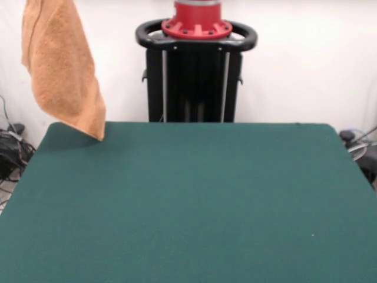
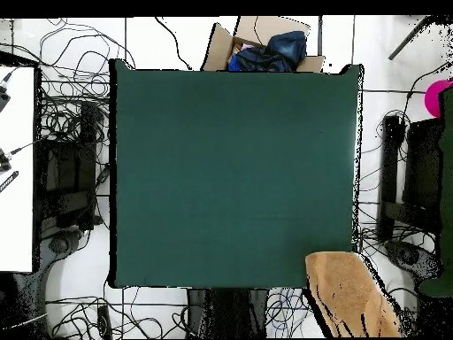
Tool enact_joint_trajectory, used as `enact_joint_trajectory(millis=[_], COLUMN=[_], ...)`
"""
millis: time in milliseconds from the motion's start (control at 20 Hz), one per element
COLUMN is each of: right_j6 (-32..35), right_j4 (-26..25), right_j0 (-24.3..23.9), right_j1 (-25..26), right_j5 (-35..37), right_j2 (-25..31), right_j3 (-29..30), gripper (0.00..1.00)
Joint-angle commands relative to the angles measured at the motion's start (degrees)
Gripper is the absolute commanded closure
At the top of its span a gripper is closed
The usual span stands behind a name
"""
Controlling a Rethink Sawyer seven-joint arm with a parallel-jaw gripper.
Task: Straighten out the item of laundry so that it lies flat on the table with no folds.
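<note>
Red-and-black arm's gripper is out of both views, but it is holding the towel. Orange-tan terry towel (image 1: 62,65) hangs over the dark green felt table's (image 1: 188,206) far corner; released here, it could fall off the edge.

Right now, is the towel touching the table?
Cannot tell. In the front view the towel hangs with its bottom corner at the table's far edge; neither view shows contact or a gap plainly.

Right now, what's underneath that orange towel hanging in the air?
Under the towel are the far corner of the green table and the floor past the edge; its lowest tip hangs at about that edge. The gripper that holds the towel's top is out of the picture, so I cannot see it.
</note>
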Motion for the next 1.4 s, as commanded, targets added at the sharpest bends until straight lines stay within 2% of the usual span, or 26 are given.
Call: enact_joint_trajectory(millis=[50,300,500,750,1050,1250,1400], right_j6=[-14.97,-17.34,-16.97,-9.63,1.74,7.78,10.61], right_j4=[-7.88,-12.34,-14.61,-12.19,-9.08,-7.37,-9.11], right_j0=[2.36,4.49,6.25,9.97,16.95,21.97,27.31], right_j1=[2.29,3.57,2.95,0.80,-0.67,-1.77,-1.31], right_j5=[4.55,2.64,1.16,-1.58,-6.94,-11.16,-14.93], right_j2=[-10.62,-16.00,-18.08,-18.40,-21.42,-24.79,-30.84], right_j3=[1.63,1.53,1.96,4.82,9.22,11.73,12.89], gripper=[1.00,1.00,1.00,1.00,1.00,1.00,1.00])
